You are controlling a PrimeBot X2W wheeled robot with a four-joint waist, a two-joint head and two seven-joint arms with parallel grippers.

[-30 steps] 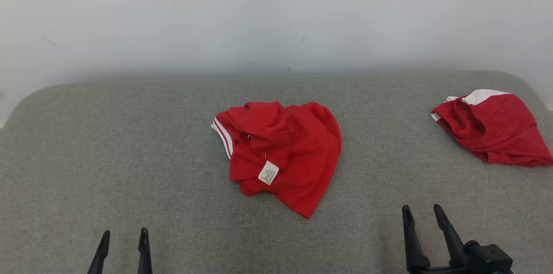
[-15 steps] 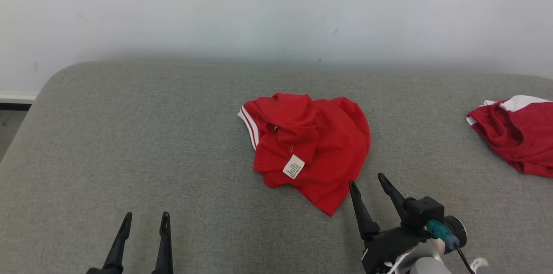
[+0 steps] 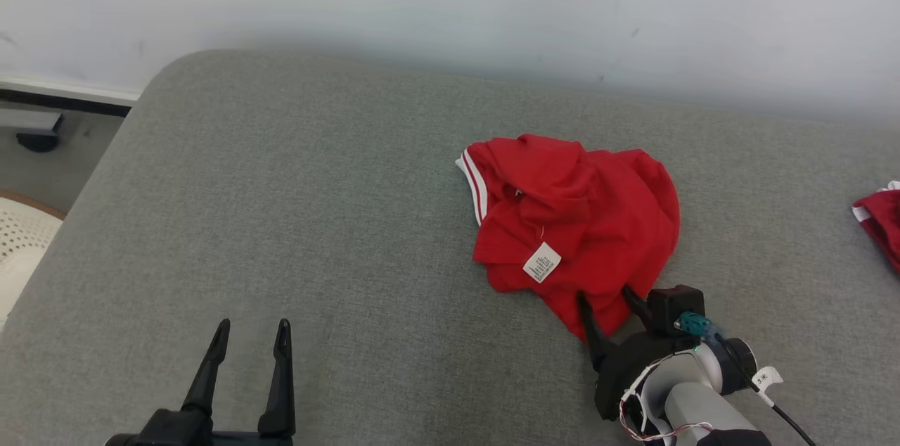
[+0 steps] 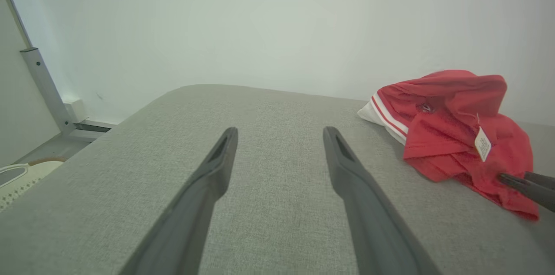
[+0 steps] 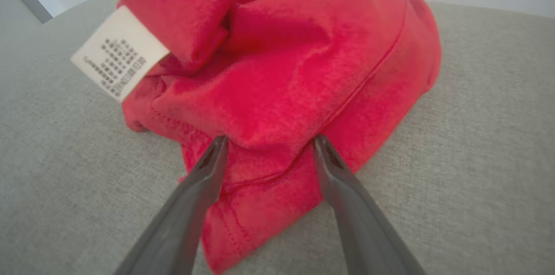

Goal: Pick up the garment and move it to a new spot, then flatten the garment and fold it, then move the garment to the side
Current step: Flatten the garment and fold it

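A crumpled red garment (image 3: 573, 224) with white-striped trim and a white care label (image 3: 541, 262) lies on the grey cushion. My right gripper (image 3: 605, 295) stands open at its near corner, one finger on each side of the red cloth (image 5: 269, 166), tips touching the fabric. The same garment (image 4: 455, 132) shows at the right of the left wrist view, with the right gripper's fingertips (image 4: 516, 181) at its edge. My left gripper (image 3: 252, 333) is open over bare cushion at the lower left, nothing between its fingers (image 4: 277, 136).
A second red and white garment (image 3: 879, 224) lies at the cushion's far right edge. The grey cushion (image 3: 295, 207) ends at a rounded corner on the left; beyond it are floor, a pale woven object (image 3: 17, 249) and a white wall (image 3: 450, 3).
The head camera has swung left, shifting the scene rightward. My right gripper has advanced from the lower right to the garment's near corner, its open fingers now straddling the cloth. The left gripper stayed open.
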